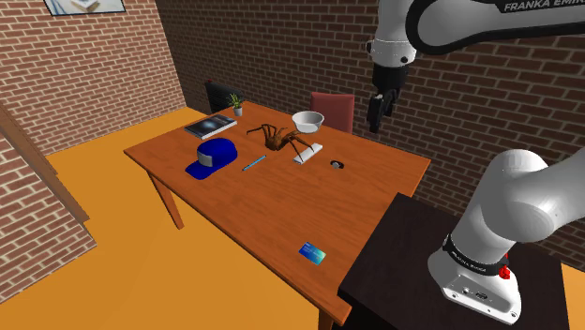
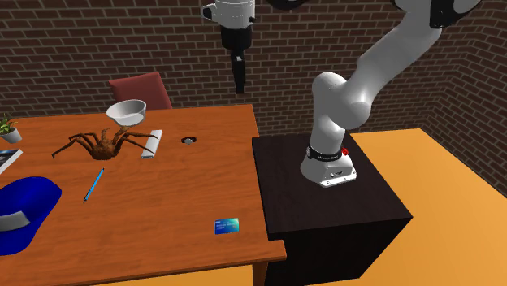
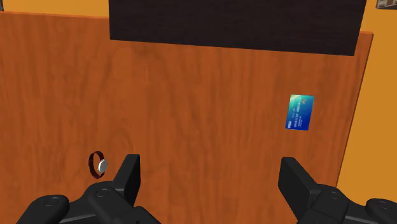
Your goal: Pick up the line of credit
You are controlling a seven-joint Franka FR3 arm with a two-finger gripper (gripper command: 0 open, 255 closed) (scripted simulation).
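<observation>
**Credit card flat near the desk's corner, end effector high and spread**

Shoulder view: the credit card [image 1: 313, 253], blue shading to teal, lies alone near the desk [image 1: 375, 178] corner beside the dark stand [image 1: 403, 253], close to the long edge over the orange floor. Bare wood surrounds it. The end effector [image 1: 376, 114] hangs high over the opposite long edge, near a red chair [image 1: 334, 111]. The far half of the desk carries a white bowl [image 1: 307, 120] with its mouth up, a brown spider [image 1: 278, 137], a blue cap [image 1: 214, 157], a pen [image 1: 253, 163], a book [image 1: 210, 126] and a small ring [image 1: 337, 164].

Second exterior view: the card [image 2: 227, 226] sits just inside the desk [image 2: 179, 195] edge nearest the camera, well apart from the spider [image 2: 101, 143] and bowl [image 2: 127, 111]. The end effector [image 2: 239, 81] points straight down, far above the wood.

Wrist view: the end effector [image 3: 210, 168] has its fingers [image 3: 132, 175] wide apart with bare desk [image 3: 191, 95] between them. The card [image 3: 299, 112] lies beyond one fingertip, near the desk's edge, and the ring [image 3: 97, 164] lies just beside the other.
</observation>
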